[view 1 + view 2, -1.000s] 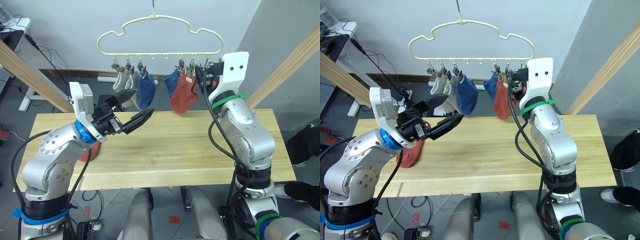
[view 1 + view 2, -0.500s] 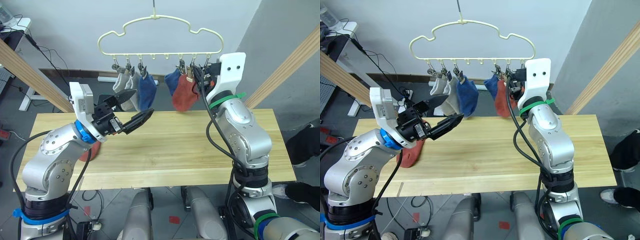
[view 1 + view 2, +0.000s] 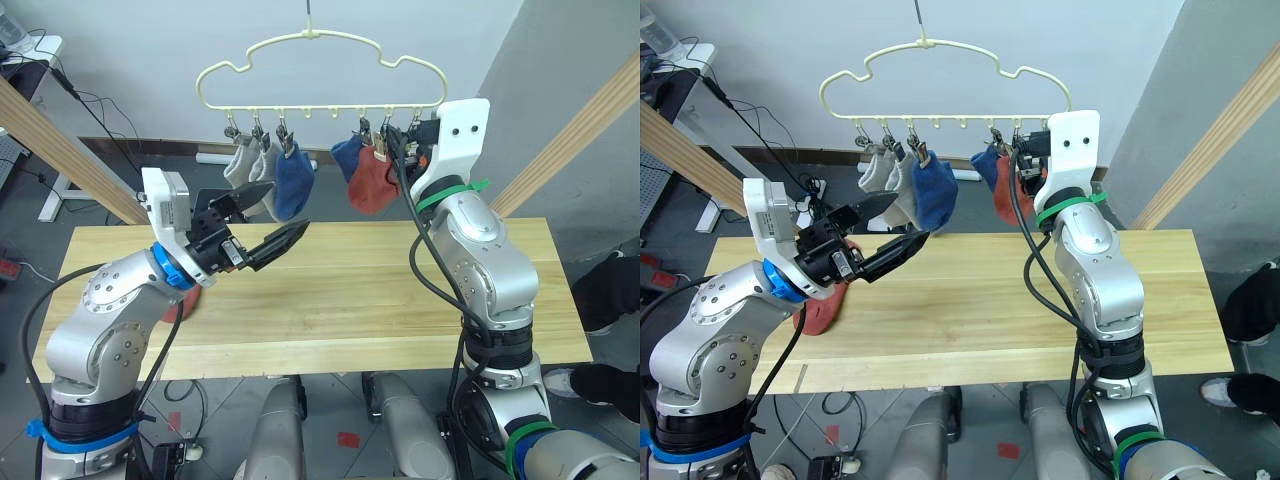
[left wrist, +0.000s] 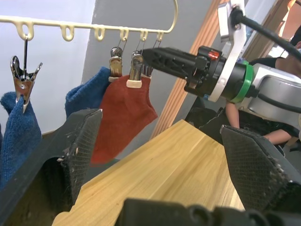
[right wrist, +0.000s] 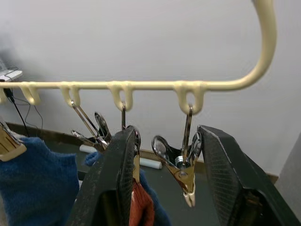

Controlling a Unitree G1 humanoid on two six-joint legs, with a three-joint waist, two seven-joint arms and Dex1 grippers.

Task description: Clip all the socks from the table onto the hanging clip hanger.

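Where clipped, rust-red sock (image 3: 375,183) hangs limp

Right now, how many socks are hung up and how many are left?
Five hang on the clip hanger: two grey socks, two blue socks and one red sock. The right pincer is open around an empty clip. The left pincer is open and empty. One last red sock lies on the table.

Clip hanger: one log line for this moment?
clip hanger: five socks clipped | last rust-red sock: on table | right gripper: open around free clip | left gripper: open, empty
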